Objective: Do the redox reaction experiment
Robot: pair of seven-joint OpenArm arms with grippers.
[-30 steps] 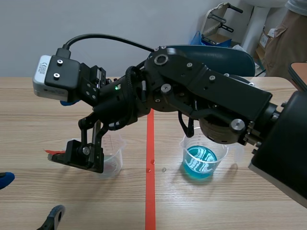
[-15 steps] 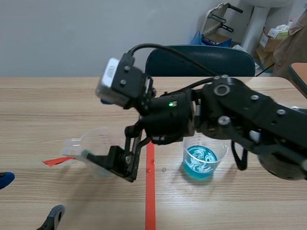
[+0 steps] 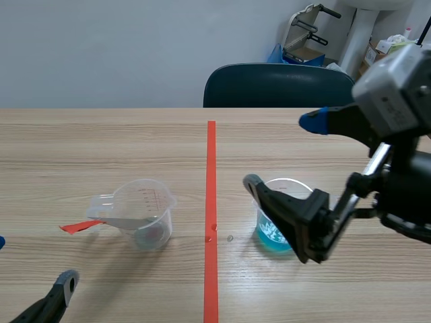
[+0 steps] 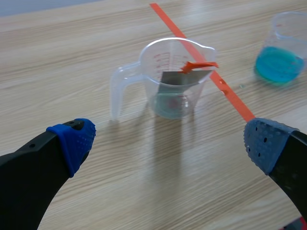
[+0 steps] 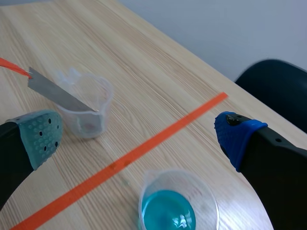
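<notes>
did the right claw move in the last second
Yes. The right claw has pulled back from the clear jug, crossing the red tape line toward the right, and now hangs open by the cup of blue liquid.

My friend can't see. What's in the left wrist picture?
A clear measuring cup with a grey metal strip leaning inside stands on the table ahead of the open left gripper. A cup of blue liquid stands beyond the orange tape line.
</notes>
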